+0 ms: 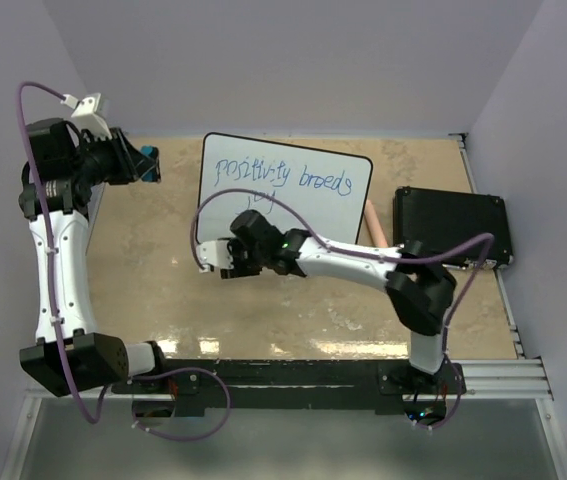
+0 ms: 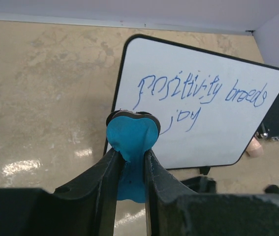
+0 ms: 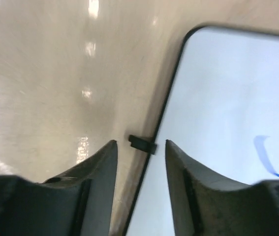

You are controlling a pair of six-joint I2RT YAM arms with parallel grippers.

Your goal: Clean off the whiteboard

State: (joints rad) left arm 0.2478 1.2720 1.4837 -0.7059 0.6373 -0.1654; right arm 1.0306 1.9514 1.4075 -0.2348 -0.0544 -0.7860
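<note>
The black rail (image 1: 293,378) at the near edge carries both arm bases. From its left end the left arm runs back along the bench's (image 1: 143,270) left side, then bends right. Its left hand (image 2: 131,158) hangs above the back-left corner and points at the board (image 1: 308,205). That hand is closed tight on a blue pad (image 2: 132,133), which sticks out past the fingertips.

The right arm reaches from the right base leftward across the bench. The right hand (image 3: 140,145) sits low at the board's near-left edge, part open and holding nothing. The board's black rim and a small foot (image 3: 143,143) show between its fingers.

The board sits at the back centre of the beige, mottled, glossy bench and bears blue writing (image 2: 201,93), "positivity breeds joy". A black box (image 1: 453,225) lies to its right, with a pink stick (image 1: 371,222) between them. Pale lilac walls (image 1: 293,60) close in the back and sides.
</note>
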